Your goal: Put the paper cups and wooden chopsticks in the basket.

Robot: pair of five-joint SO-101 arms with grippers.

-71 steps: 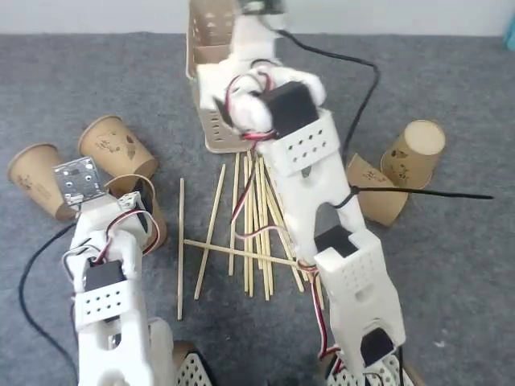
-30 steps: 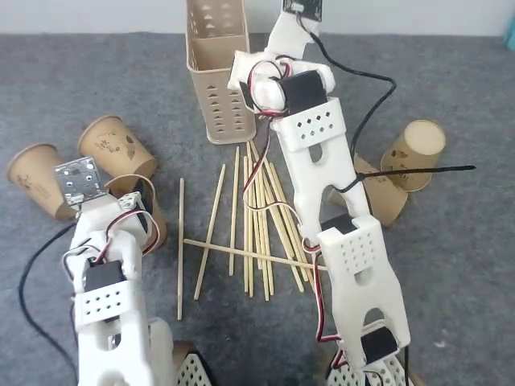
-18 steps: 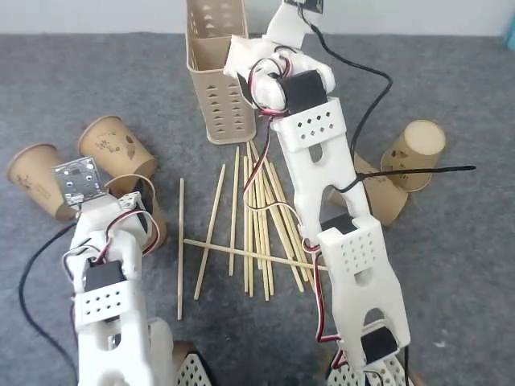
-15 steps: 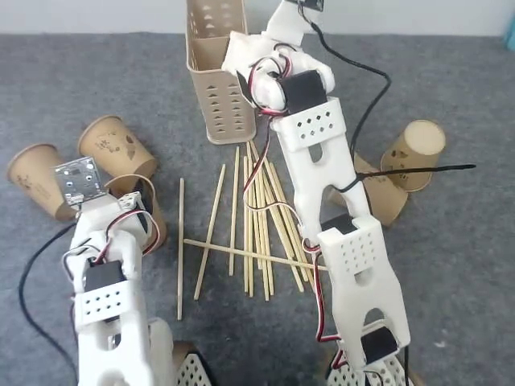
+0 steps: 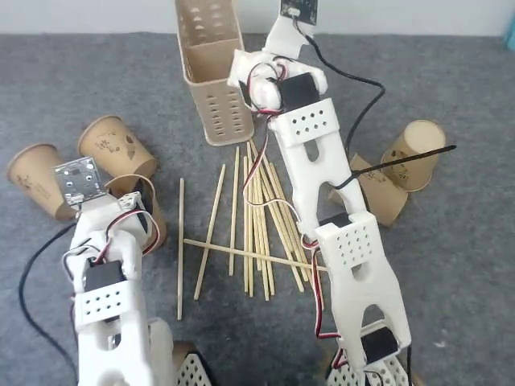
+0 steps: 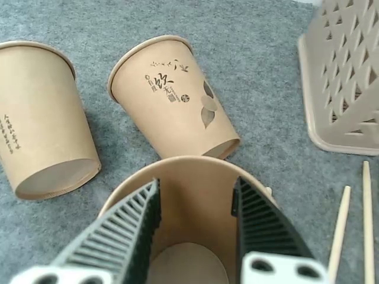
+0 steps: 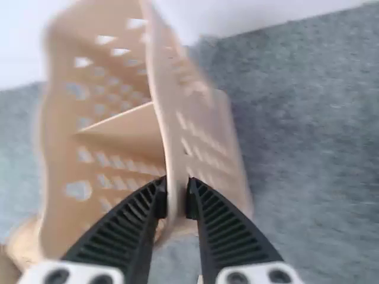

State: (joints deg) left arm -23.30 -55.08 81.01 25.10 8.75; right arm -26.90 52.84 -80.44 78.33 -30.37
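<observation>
Fingers of the right claw [image 7: 175, 198] are closed almost completely on one thin side wall of the basket [image 7: 106, 118], one ribbed black finger inside that wall and the other outside it, so the claw grips the basket by its upper edge. In the high view the basket [image 5: 208, 76] is at the far side of the grey worktop [image 5: 467, 265], with its open top showing and the right arm stretched out to it over the wooden chopsticks [image 5: 257, 217]. The chopsticks lie loose on the worktop just in front of the basket's base, most in a rough bundle pointing toward it, one lying across the others, and a lone stick [image 5: 180, 241] apart on the left arm's side. The left claw [image 6: 195, 183] is open, its two fingers set well apart at the mouth of a paper cup [image 6: 189, 236] that stands upright with its opening up. Whether the fingers touch the rim cannot be told. Just beyond that cup lie two other cups on their sides, one printed cup [image 6: 174, 100] nearer the basket and another printed cup [image 6: 47, 148] farther from it. Two right-hand cups [image 5: 402, 165] lie close together on the worktop beside the right arm, well apart from the basket.
</observation>
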